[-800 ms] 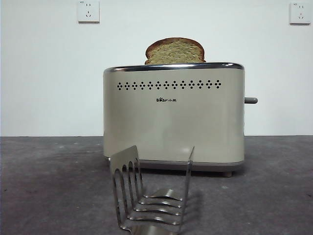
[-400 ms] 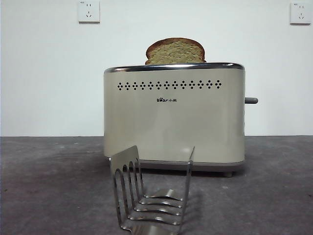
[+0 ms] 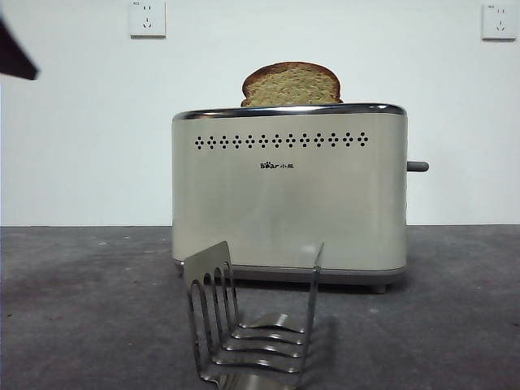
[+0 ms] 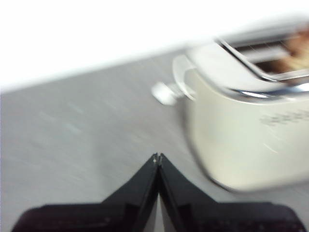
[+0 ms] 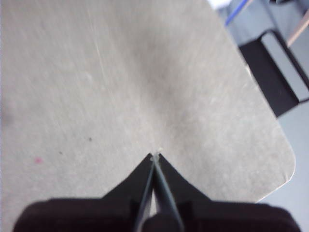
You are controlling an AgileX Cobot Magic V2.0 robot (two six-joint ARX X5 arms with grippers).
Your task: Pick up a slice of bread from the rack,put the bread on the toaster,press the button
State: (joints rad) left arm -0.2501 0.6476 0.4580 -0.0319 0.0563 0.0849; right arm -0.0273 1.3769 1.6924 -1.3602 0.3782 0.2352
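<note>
The slice of bread (image 3: 290, 84) stands upright in the top slot of the cream toaster (image 3: 288, 195), its rounded crust above the chrome rim. The grey button (image 3: 417, 166) sticks out of the toaster's narrow right side. In front of the toaster stands the steel rack (image 3: 252, 325) with nothing between its wires. My left gripper (image 4: 157, 157) is shut and holds nothing; it hovers over the table a short way from the toaster (image 4: 241, 135), at the end away from the button (image 4: 164, 93). That view is blurred. My right gripper (image 5: 155, 155) is shut over bare table, holding nothing.
A black arm tip (image 3: 15, 55) shows at the top left corner of the front view; it is my left arm. Two white wall sockets (image 3: 147, 19) sit high on the back wall. The table's rounded corner (image 5: 285, 169) lies near the right gripper.
A black arm tip has come into the top left corner of the front view. Bread, toaster and rack have not moved.
</note>
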